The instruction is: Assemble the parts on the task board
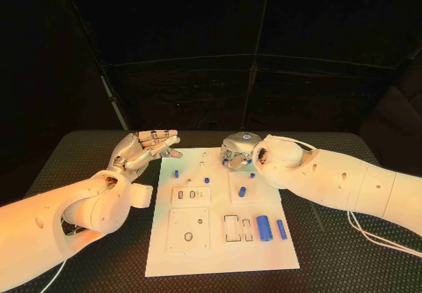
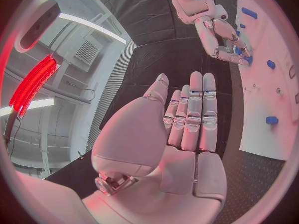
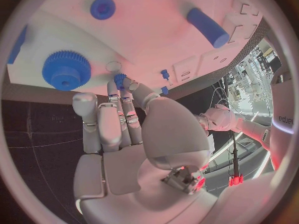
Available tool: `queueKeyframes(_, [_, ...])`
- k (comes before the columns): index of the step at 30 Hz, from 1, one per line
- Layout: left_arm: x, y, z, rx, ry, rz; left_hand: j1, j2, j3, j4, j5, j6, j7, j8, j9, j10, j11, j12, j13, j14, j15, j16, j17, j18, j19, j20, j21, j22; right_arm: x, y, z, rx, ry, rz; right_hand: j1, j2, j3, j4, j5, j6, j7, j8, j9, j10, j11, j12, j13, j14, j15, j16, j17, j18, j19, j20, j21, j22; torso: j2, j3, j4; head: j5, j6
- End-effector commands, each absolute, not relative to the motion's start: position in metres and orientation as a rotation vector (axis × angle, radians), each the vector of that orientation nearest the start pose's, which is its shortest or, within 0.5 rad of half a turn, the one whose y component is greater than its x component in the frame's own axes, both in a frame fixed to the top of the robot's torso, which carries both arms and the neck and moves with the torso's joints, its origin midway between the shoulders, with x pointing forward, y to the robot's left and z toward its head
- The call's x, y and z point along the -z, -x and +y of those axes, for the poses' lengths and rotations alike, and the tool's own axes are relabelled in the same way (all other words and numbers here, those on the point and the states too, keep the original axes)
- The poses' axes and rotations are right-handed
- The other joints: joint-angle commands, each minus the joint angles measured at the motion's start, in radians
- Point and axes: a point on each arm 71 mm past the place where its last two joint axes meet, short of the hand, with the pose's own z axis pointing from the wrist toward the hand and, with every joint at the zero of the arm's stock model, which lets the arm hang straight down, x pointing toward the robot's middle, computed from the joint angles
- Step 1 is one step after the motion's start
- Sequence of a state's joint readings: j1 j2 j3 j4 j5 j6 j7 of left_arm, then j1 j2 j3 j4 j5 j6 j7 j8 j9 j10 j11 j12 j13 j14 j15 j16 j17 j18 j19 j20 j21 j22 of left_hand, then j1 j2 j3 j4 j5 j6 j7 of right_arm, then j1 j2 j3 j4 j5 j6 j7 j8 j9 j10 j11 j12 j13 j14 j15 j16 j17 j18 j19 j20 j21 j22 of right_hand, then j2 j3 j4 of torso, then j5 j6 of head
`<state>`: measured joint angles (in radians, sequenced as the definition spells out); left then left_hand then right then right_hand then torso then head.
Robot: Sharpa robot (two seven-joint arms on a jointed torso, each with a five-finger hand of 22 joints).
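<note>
The white task board (image 1: 220,247) lies in the middle of the table. My left hand (image 1: 147,149) hovers at the board's far left corner, fingers (image 2: 194,112) stretched out, holding nothing. My right hand (image 1: 237,151) hangs over the board's far edge, fingertips pointing down. It pinches a small blue part (image 3: 119,78) between thumb and a fingertip, just above the board. A blue gear (image 3: 66,69) and a round blue piece (image 3: 102,7) sit on the board close by. A thick blue cylinder (image 1: 263,227) and a thinner one (image 1: 282,229) lie at the board's right side.
Small blue pegs (image 1: 176,173) (image 1: 207,180) (image 1: 242,191) stand on the board's far half. Recessed white blocks (image 1: 189,195) (image 1: 189,237) occupy its left half, and slots (image 1: 231,227) lie beside the cylinders. Black matting (image 1: 352,268) surrounds the board.
</note>
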<state>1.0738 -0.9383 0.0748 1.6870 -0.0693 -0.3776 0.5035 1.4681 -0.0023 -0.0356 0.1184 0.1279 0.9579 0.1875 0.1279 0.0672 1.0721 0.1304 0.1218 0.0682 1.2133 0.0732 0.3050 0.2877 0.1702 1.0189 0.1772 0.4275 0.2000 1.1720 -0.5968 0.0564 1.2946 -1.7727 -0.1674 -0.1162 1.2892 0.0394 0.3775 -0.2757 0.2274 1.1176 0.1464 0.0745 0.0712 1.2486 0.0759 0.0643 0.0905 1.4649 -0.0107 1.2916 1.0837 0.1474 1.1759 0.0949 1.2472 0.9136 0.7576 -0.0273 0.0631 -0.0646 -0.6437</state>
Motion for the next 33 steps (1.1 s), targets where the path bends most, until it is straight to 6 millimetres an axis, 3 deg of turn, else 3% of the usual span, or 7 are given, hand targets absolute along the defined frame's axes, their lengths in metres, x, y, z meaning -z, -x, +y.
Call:
queueKeyframes(1, [0.17,-0.452,0.212,1.638,1.046,1.291,0.004,0.001,0.002,-0.006,-0.005,-0.001,0.006,-0.003,-0.001,0.001,0.007,-0.006,-0.001,-0.003,0.0,-0.004,0.001,0.01,-0.006,0.002,0.005,0.001,0.173,-0.524,-0.129,-0.544,0.416,1.507,0.005,-0.009,0.008,0.0,0.004,0.006,-0.001,-0.001,0.001,0.002,-0.003,0.002,0.001,0.03,0.001,0.005,0.002,-0.017,0.003,0.003,0.007,0.002,0.001,-0.0007,0.002,0.003,0.004])
queueKeyframes(12, [0.169,-0.451,0.211,1.643,1.046,1.295,0.004,0.001,0.002,-0.008,-0.005,-0.002,0.007,-0.006,-0.001,-0.001,0.008,-0.01,-0.001,-0.005,0.001,-0.005,0.003,0.01,-0.008,0.002,0.006,0.001,0.17,-0.526,-0.112,-0.56,0.414,1.442,0.004,-0.016,0.016,0.0,0.004,0.008,0.0,-0.002,0.001,0.003,-0.002,0.002,0.0,0.03,0.002,0.008,0.005,-0.018,0.004,0.003,0.012,0.007,0.005,-0.0008,0.0035,0.011,0.002])
queueKeyframes(26, [0.166,-0.45,0.209,1.653,1.043,1.293,0.004,0.001,0.002,-0.008,-0.005,-0.002,0.007,-0.006,-0.001,-0.001,0.008,-0.01,-0.001,-0.005,0.001,-0.005,0.003,0.01,-0.008,0.002,0.006,0.001,0.173,-0.535,-0.096,-0.538,0.424,1.43,-0.004,-0.025,0.024,0.007,0.001,0.007,0.002,-0.003,0.001,0.001,-0.001,0.001,-0.001,0.031,0.003,0.012,0.009,-0.019,0.005,0.004,0.017,0.013,0.02,-0.0067,0.0201,0.002,0.002])
queueKeyframes(33, [0.165,-0.45,0.209,1.655,1.042,1.291,0.004,0.001,0.002,-0.008,-0.005,-0.002,0.007,-0.006,-0.001,-0.001,0.008,-0.01,-0.001,-0.005,0.001,-0.005,0.003,0.01,-0.008,0.002,0.006,0.001,0.172,-0.537,-0.094,-0.51,0.429,1.424,-0.008,-0.027,0.027,0.011,0.0,0.008,0.001,-0.003,0.001,0.002,-0.001,0.001,-0.001,0.031,0.004,0.015,0.012,-0.021,0.009,0.005,0.022,0.021,0.022,-0.0063,0.0197,0.003,0.001])
